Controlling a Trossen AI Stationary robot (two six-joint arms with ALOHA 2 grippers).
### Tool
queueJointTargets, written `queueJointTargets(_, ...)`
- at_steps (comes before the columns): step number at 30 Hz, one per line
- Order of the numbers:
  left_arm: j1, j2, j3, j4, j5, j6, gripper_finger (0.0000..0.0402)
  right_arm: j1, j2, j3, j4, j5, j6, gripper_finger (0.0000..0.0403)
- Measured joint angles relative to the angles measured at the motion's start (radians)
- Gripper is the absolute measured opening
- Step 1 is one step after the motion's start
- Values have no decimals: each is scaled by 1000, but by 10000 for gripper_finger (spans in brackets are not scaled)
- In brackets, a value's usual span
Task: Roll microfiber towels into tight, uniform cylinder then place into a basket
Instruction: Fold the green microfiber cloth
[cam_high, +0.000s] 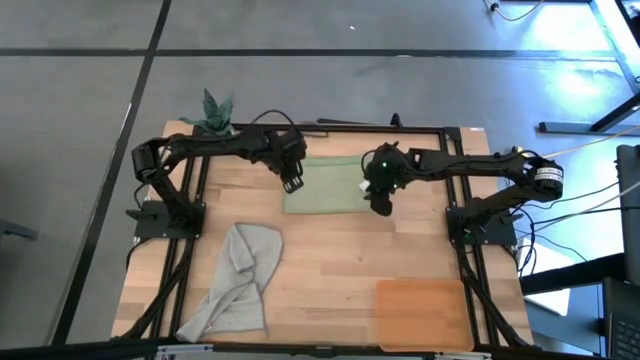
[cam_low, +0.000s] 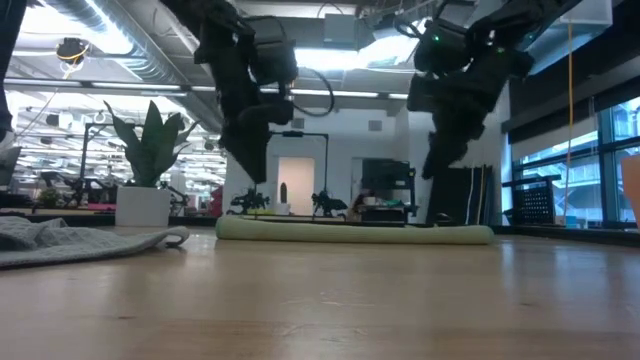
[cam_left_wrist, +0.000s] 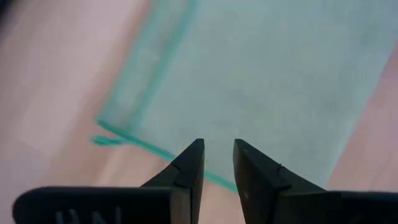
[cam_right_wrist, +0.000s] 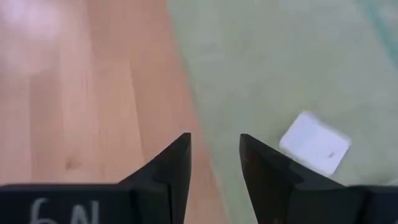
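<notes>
The sage green towel (cam_high: 325, 185) lies spread flat on the far middle of the table; in the low view (cam_low: 355, 232) it is a low flat strip. My left gripper (cam_high: 291, 184) hovers open over its left edge (cam_left_wrist: 155, 149). My right gripper (cam_high: 380, 207) hovers open over its right edge, beside the white tag (cam_right_wrist: 314, 150). Both hang clear above the cloth in the low view, the left gripper (cam_low: 255, 175) and the right gripper (cam_low: 435, 170). The light grey towel (cam_high: 238, 280) lies crumpled at the near left. The orange-brown basket (cam_high: 420, 310) sits at the near right.
A small potted plant (cam_high: 212, 112) stands at the far left corner, and it also shows in the low view (cam_low: 145, 190). Black frame rails (cam_high: 455, 250) run along the table's sides. Bare wood (cam_high: 330, 270) lies between the green towel, the grey towel and the basket.
</notes>
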Motion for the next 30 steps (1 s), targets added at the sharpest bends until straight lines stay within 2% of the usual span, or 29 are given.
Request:
queueJointTargets(8, -54, 29, -93, 178, 6, 20, 75, 32, 0, -93, 8, 77, 76, 138)
queueJointTargets(23, -96, 122, -175, 206, -1, -13, 75, 27, 4, -193, 38, 304, 126, 136)
queueJointTargets(30, -147, 125, -176, 205, 17, -129, 75, 7, 5, -193, 50, 399, 127, 123)
